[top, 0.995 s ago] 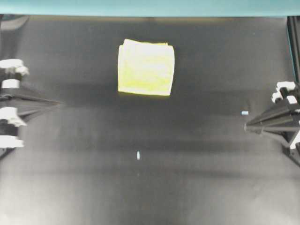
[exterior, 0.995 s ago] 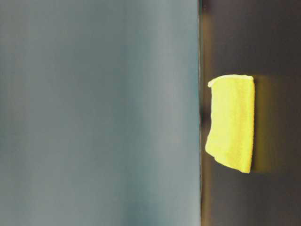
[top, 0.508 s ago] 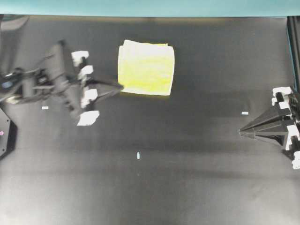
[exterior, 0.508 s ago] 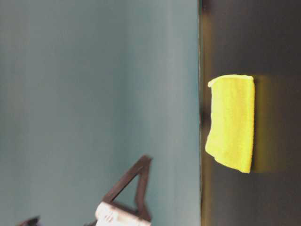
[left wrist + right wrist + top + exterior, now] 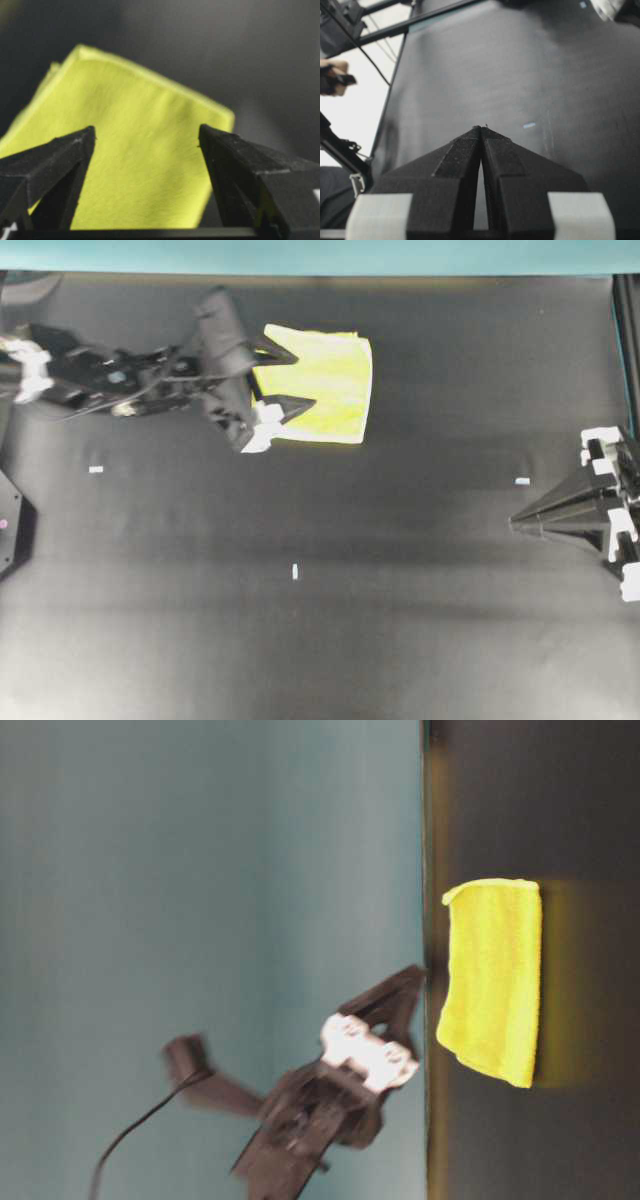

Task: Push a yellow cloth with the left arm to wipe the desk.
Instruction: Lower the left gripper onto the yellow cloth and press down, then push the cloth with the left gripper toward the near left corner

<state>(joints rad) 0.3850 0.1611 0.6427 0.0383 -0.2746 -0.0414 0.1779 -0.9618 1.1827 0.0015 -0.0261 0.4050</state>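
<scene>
Over the near left edge of the yellow cloth [image 5: 318, 386], the left claw [image 5: 290, 380] stands spread wide, one pointed finger by the cloth's upper left corner and the other across its lower left part. The wrist view shows the cloth lying between the two tips, nothing pinched. That spread looks chosen to take hold of the cloth. The tips do not touch the cloth yet; they hang well above the table [image 5: 400, 590]. The left arm [image 5: 110, 375] reaches in from the left edge, stretched nearly level and angled a little toward the far side. The cloth lies flat and folded near the far middle of the table. Well apart at the right edge, the right claw [image 5: 520, 519] is closed, fingers pressed together, parked.
</scene>
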